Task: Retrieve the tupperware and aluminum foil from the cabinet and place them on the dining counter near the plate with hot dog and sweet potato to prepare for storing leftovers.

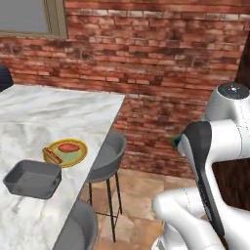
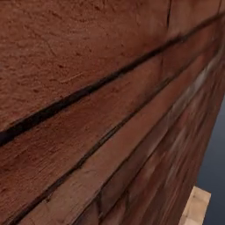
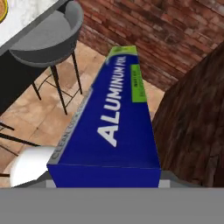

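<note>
The aluminum foil [image 3: 116,113], a long blue box with white lettering and a green strip, juts straight out from my gripper [image 3: 104,177], which is shut on its near end above the tiled floor. The box hides the fingertips. Its green tip [image 1: 175,142] peeks out left of my forearm. On the dining counter [image 1: 58,112] lies the yellow-rimmed plate [image 1: 68,152] with the hot dog [image 1: 52,156] and the sweet potato [image 1: 70,147]. The grey tupperware [image 1: 33,178] rests just in front of the plate. The cabinet is out of view.
Two grey stools [image 1: 108,156] [image 1: 80,227] stand along the counter's right edge; one stool [image 3: 48,35] is left of the foil. A brick wall [image 1: 161,58] runs behind, very close in the right base view. A dark brown panel [image 3: 192,127] stands to the right.
</note>
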